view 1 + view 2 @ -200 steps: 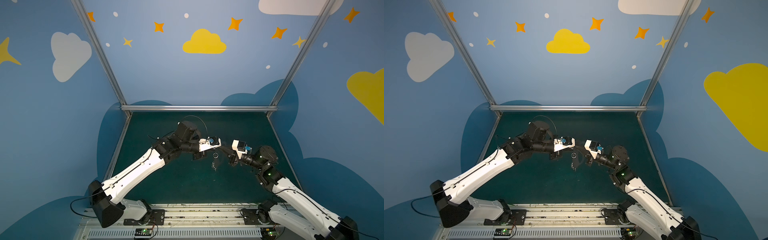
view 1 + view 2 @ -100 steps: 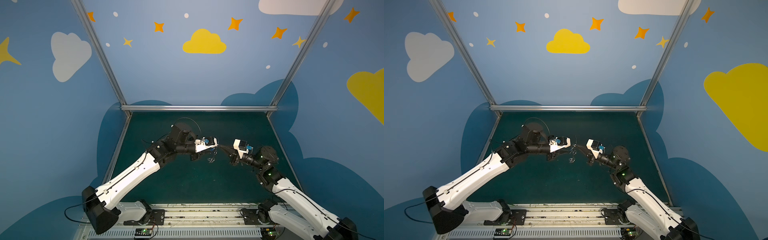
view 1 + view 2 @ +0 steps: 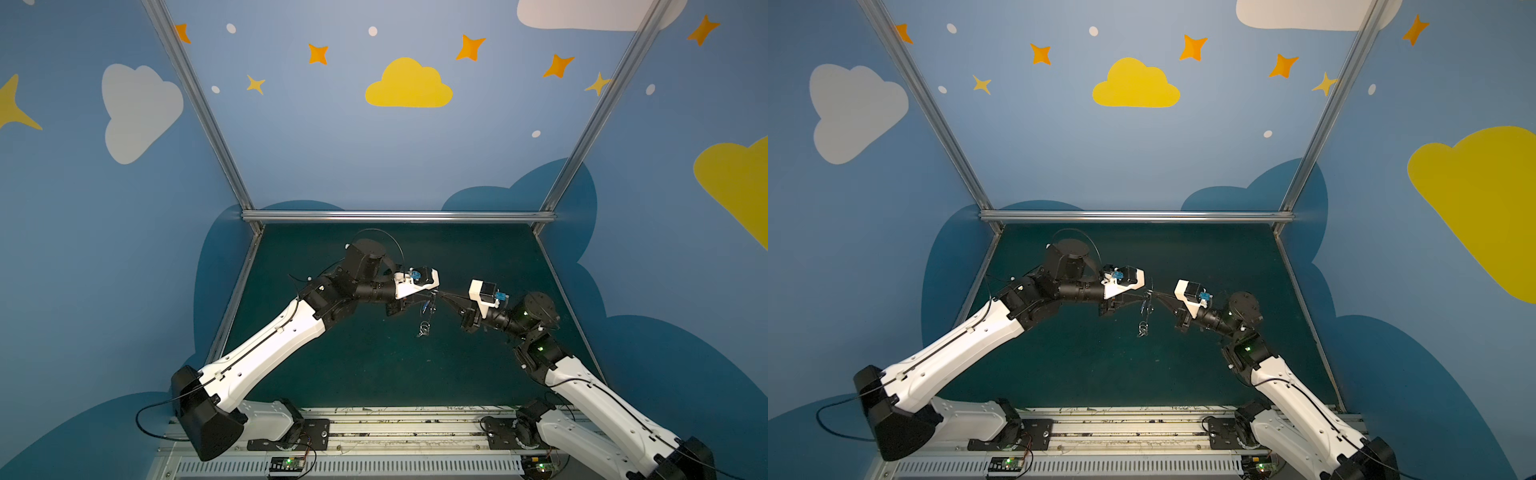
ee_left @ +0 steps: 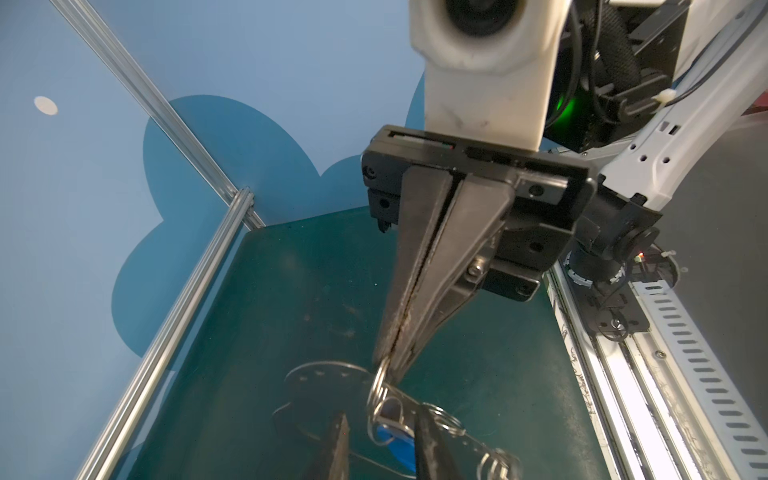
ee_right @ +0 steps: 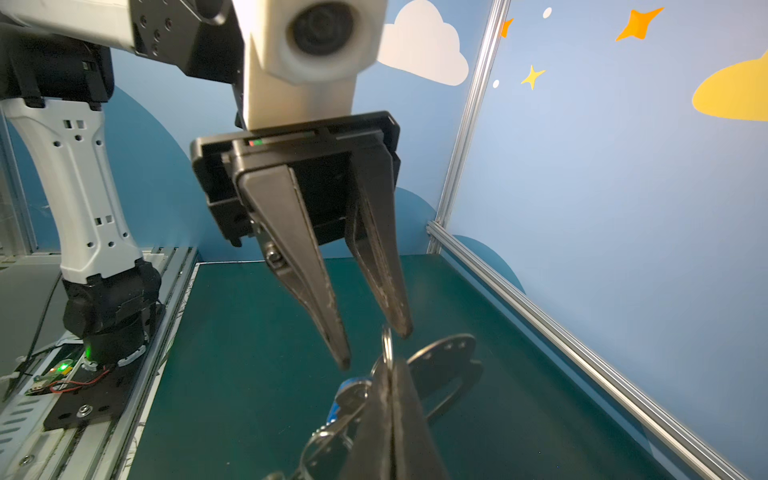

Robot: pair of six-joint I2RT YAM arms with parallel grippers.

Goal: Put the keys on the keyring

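The keyring hangs in mid-air over the middle of the green mat. It is a flat grey plate with small silver split rings. My right gripper is shut on its top split ring. The key has a blue head and hangs at that ring against the plate, as both top views show. My left gripper is open. Its fingers stand either side of the key and ring without clamping them.
Both grippers meet tip to tip above the mat. The bag-shaped plate hangs above the mat. Aluminium frame rails and blue walls bound the mat. The arm bases sit on a rail at the front.
My left gripper's jaws have parted and let go of the key, and that arm has shifted slightly left. The right gripper keeps its grip on the ring, hardly moved.
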